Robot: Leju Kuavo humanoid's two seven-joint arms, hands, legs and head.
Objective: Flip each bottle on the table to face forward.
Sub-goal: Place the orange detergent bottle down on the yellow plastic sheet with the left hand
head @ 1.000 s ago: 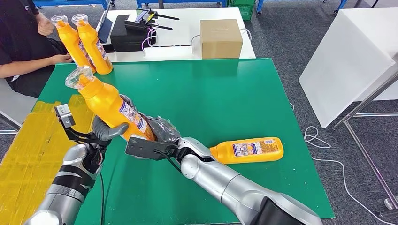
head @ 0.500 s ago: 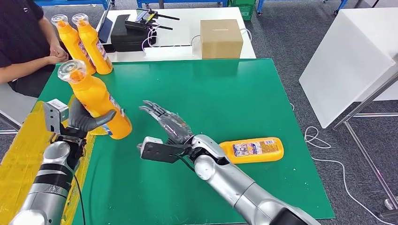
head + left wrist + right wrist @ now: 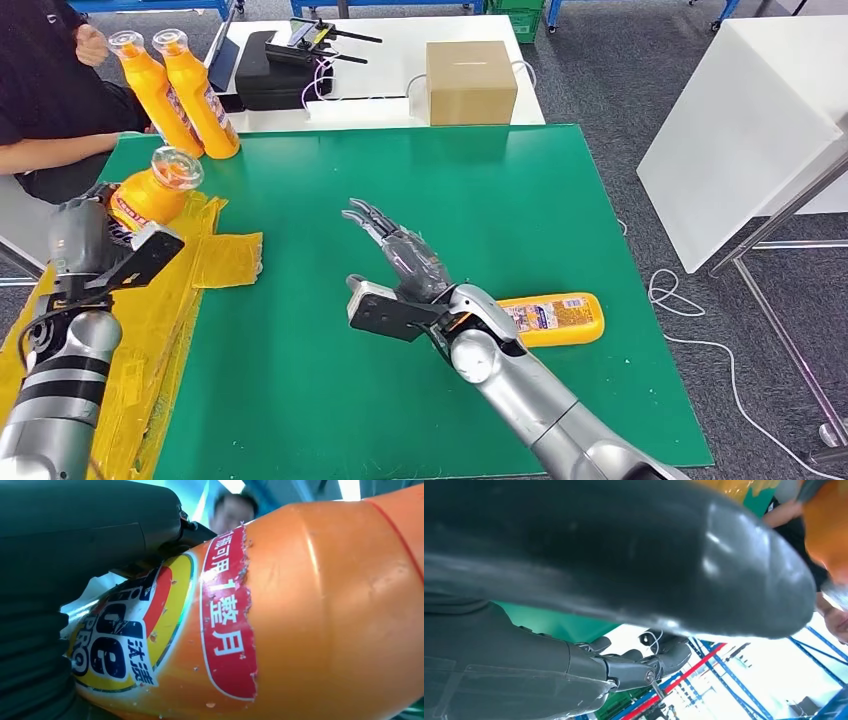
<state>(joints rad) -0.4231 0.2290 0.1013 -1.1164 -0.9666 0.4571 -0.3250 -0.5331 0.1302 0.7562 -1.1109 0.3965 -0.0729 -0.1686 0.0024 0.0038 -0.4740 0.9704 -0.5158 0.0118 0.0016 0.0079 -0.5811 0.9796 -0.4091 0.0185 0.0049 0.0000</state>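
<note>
My left hand (image 3: 85, 235) grips a bottle (image 3: 150, 190) at the table's (image 3: 500, 200) left edge, over the yellow sheet (image 3: 225, 258); since the previous frame it has moved outward and lower, the bottle now tilted with its cap toward the far side. My right hand (image 3: 400, 255) is empty, fingers spread, raised above the mat; it has shifted slightly to the right. A second bottle (image 3: 550, 318) lies flat behind my right forearm, unmoved. Two bottles (image 3: 190, 95) stand upright at the far left corner, beside a seated person (image 3: 45, 90).
</note>
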